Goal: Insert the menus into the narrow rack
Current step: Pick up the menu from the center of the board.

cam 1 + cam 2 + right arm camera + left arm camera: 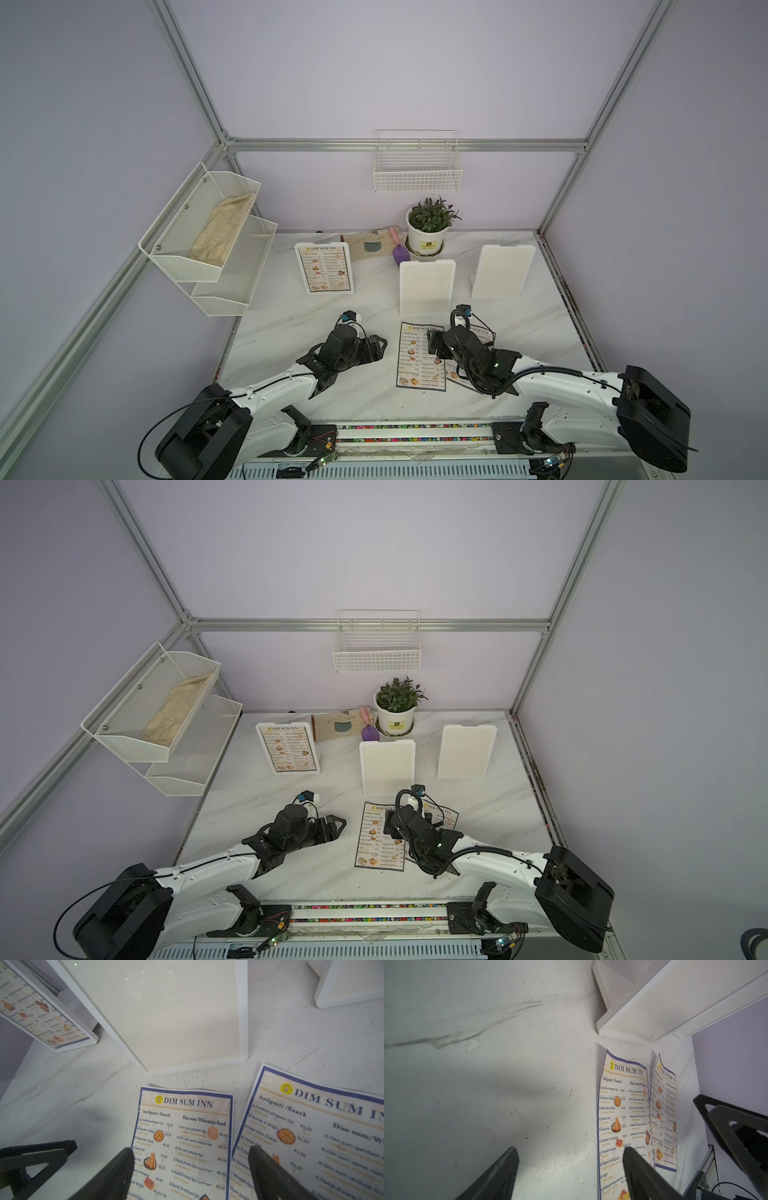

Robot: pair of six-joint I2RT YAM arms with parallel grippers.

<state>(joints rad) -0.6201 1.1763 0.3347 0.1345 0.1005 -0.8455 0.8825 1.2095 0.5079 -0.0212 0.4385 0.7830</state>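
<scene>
A thin blue-bordered "DIM SUM INN" paper menu (420, 357) lies flat on the white marble-patterned worktop (291, 332), directly beneath the right gripper (190, 1148). This gripper's jaws stand wide apart and hold nothing. In the right wrist view one finger hangs over that sheet's edge and the other over the edge of a second flat menu (324, 1136). The second flat menu lies slightly skewed just beside the first, on the side away from the left gripper (569, 1150), and in both top views the right arm hides most of it. Whether the two sheets overlap cannot be told. The left gripper is also spread wide and holds nothing. It sits low beside the first sheet's other long edge, pointing toward it. Just beyond the right gripper, near the heading ends of both sheets, stands a plain white plastic stand (427, 286). A second plain stand (503, 270) is farther out, on the right gripper's outer side. Well beyond the left gripper, a third menu (325, 268) leans in a matching white stand (300, 266). Farther back are a green plant in a white pot (430, 226), a purple scoop (400, 254) and a beige cloth (368, 245). A white wire basket (417, 170) hangs on the back wall, and a white two-tier mesh shelf (220, 291) is fixed to the side wall
</scene>
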